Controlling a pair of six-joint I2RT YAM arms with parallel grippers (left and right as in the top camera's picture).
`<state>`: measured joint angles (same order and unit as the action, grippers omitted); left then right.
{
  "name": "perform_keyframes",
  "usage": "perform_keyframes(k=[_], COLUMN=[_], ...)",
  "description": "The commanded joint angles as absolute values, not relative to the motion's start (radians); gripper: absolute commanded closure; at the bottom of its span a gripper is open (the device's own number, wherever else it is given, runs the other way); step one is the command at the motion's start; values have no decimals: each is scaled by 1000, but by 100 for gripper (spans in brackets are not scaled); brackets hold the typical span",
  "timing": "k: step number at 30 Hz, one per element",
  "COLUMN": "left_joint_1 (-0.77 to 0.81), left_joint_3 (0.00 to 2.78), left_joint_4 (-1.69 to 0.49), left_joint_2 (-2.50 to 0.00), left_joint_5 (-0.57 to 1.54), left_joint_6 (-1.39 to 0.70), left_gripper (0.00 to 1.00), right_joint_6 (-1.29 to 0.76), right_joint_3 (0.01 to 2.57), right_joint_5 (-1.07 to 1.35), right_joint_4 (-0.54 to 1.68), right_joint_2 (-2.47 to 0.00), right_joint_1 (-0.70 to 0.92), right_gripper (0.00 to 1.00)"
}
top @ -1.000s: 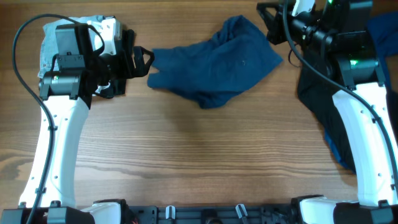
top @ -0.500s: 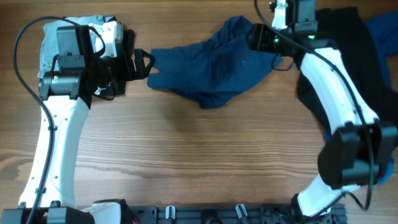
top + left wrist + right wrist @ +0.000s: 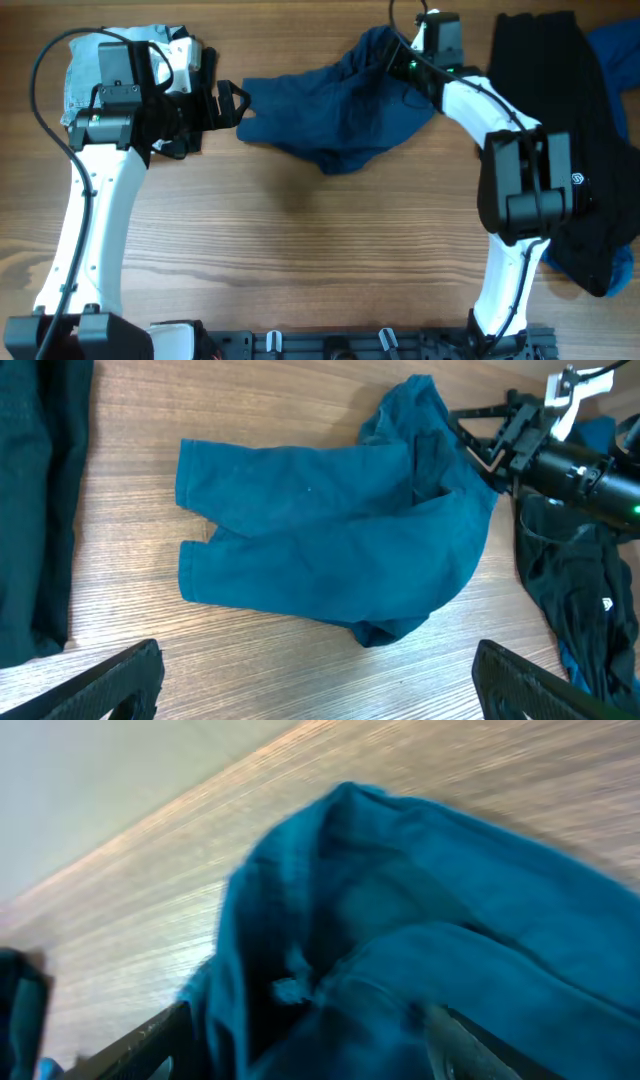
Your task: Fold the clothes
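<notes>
Pale wooden tabletop (image 3: 300,260) is filling the overhead view, and the navy shorts (image 3: 340,110) are lying crumpled on it toward the far edge. The left gripper (image 3: 238,104) is hovering just beside the shorts' left edge with its fingers spread, pinching nothing. The right gripper (image 3: 408,60) is sitting over the shorts' upper right corner; from above I cannot tell how its fingers are standing. A heap of dark clothes (image 3: 560,110) is lying to the right of the shorts, and a light grey cloth (image 3: 80,75) is showing well to their left, under the left arm. From the left wrist, the shorts (image 3: 330,550) are lying ahead with both short legs pointing left, while the right gripper (image 3: 480,440) is sitting at their far right edge, fingers parted. From the right wrist, all blurred, the shorts (image 3: 420,940) are bunching up between the spread fingers (image 3: 150,1040), which are not pressing together on the cloth.
</notes>
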<state>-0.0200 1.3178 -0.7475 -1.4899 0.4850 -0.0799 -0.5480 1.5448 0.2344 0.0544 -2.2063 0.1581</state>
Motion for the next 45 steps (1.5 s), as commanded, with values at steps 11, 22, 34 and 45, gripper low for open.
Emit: perform_keyframes(k=[11,22,34,45], left_joint_1=[-23,-23,-13,-52], left_joint_3=[1333,1334,1334,1334], left_joint_4=[-752,-717,-712,-640], left_joint_2=[-1545,-1542,-1516,-1387], left_joint_5=[496,498,501,501], left_joint_6=[-64,-64,-60,-60], left_gripper=[2,5,22,23], right_joint_6=[-480,-304,-160,139], right_joint_3=[1559,1689,1689,1771], right_joint_5=[207,236,297,603], right_joint_4=[227,577,804,818], right_joint_2=[-2225,-1860,-1623,-1423], right_joint_1=[199,164,164,254], right_gripper=[91,96,96,96])
